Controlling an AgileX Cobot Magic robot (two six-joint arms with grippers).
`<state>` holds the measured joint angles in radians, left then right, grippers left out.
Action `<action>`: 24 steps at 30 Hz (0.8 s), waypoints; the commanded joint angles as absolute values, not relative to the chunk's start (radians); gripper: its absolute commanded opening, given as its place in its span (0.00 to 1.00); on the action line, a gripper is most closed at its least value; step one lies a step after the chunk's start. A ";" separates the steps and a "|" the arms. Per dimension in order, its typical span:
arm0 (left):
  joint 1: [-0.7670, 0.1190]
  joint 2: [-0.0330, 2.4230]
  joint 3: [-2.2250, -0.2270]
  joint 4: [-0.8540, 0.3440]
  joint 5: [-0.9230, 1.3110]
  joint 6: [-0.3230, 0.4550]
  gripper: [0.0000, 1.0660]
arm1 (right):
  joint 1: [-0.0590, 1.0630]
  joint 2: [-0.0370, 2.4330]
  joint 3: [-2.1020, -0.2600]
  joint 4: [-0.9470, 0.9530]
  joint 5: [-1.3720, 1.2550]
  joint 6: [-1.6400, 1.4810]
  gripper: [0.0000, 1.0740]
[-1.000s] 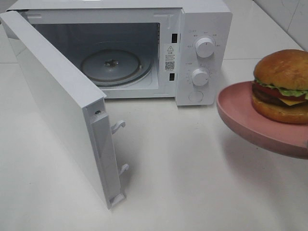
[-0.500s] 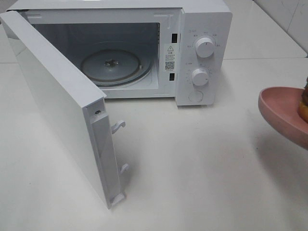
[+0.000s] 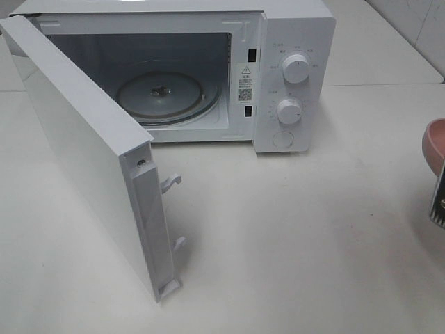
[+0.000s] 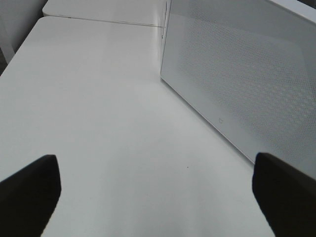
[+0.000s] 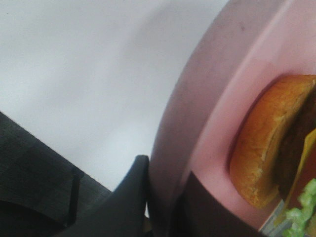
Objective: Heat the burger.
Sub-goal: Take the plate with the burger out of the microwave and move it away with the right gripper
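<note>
White table (image 3: 292, 229), tiled wall (image 3: 417, 21)

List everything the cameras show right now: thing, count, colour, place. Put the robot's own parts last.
microwave: one, white, back of the table, door swung open toward the left, two knobs on its right panel
turntable: one, clear glass, inside the microwave, bare
table: one, white, under everything
plate: one, pink, at the right edge of the high view
burger: one, golden-brown bun, on the plate
left hand: one, black, open, above the table beside the door
right hand: one, black, shut on the plate rim
</note>
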<state>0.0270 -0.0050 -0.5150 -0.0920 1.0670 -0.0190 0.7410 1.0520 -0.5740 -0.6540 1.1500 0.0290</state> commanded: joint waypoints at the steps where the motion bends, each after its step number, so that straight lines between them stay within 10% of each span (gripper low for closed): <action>1: 0.029 -0.016 -0.515 -0.097 1.066 -0.016 0.92 | 0.743 1.109 -0.581 -0.755 1.165 0.160 0.01; 24: 0.029 -0.016 -0.515 -0.097 1.066 -0.016 0.92 | 0.721 1.519 -0.582 -0.849 1.171 0.733 0.03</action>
